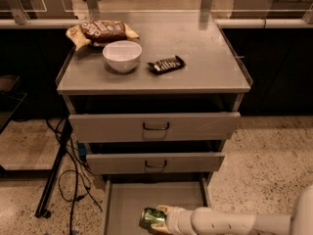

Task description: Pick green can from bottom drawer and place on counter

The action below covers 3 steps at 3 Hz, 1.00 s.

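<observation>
The bottom drawer (146, 196) is standing pulled out, its flat grey floor showing, and the can (151, 217) is held on its side above that floor, toward the front and near the middle. It is the only thing showing in that drawer, though the drawer's front edge is running out of view. The gripper (161, 219) is rising from the floor of the same drawer at the can's right end, and its pale fingers (163, 210) seem to be clasping the can from above and below, though the grip is partly hidden at the picture's bottom edge. The white arm (230, 222) is reaching in from the lower right, lying nearly level across the drawer's right wall. The middle drawer (112, 163) and top drawer (200, 126) are both sitting slightly open, and their insides are hiding in shadow. Up on the counter (210, 58), a white bowl (122, 56) is standing upright with nothing showing in it. A chip bag (102, 31) is lying just behind it at the back left corner, and a black candy bar (166, 64) is lying just to its right, apart from it. Dark cables (73, 180) are trailing on the speckled floor left of the cabinet.
</observation>
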{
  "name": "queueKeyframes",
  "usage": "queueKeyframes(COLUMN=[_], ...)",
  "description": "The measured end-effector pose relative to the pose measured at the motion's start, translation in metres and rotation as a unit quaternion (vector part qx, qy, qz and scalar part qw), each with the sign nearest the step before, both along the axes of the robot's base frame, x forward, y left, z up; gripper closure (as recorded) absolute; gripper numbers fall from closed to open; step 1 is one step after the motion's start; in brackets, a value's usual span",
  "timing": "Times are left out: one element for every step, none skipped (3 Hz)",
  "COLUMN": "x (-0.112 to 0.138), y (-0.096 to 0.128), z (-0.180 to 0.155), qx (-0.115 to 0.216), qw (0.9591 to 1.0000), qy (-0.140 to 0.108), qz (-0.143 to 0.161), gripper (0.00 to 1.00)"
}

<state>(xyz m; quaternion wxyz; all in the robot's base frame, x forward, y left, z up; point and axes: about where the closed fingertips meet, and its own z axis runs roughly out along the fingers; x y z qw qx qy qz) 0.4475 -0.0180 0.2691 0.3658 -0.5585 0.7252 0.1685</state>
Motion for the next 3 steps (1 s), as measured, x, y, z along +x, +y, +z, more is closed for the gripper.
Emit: queueKeyframes(x=[0.0151,0.0053,0.0053], y=[-0.0300,-0.0249,-0.0249], z=[0.0482,0.0525,0.0525], qx=[-0.012,-0.007,-0.007], qw=[0.9995,0.9994,0.9994], qy=[-0.026,-0.013,-0.013], qz=[0.010,0.033,0.033], gripper=[1.00,1.00,1.00])
